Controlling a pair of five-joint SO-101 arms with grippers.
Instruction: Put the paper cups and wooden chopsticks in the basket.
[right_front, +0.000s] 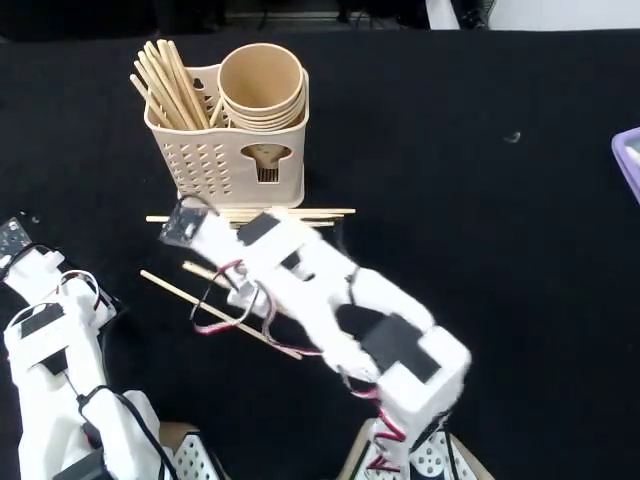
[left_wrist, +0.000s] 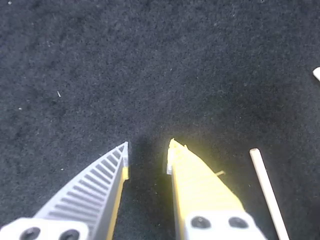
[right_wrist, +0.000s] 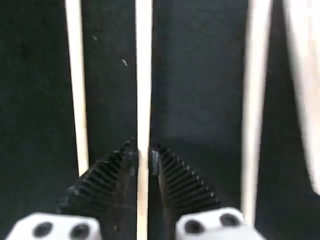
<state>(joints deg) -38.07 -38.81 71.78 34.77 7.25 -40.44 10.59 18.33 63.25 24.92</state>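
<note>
Several wooden chopsticks (right_front: 165, 85) and stacked paper cups (right_front: 260, 80) stood in the basket (right_front: 225, 165) at the back, left of centre. Just near of it, the right gripper (right_wrist: 144, 152) was clamped on one loose chopstick (right_wrist: 143, 75). The left gripper (left_wrist: 147, 150), jaws slightly parted, held nothing above the black cloth (left_wrist: 150, 60).

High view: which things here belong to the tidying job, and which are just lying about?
Job: basket; paper cups; chopsticks in the basket; loose chopsticks; right gripper, shut on one chopstick.
Lying about: purple object at the side.
</note>
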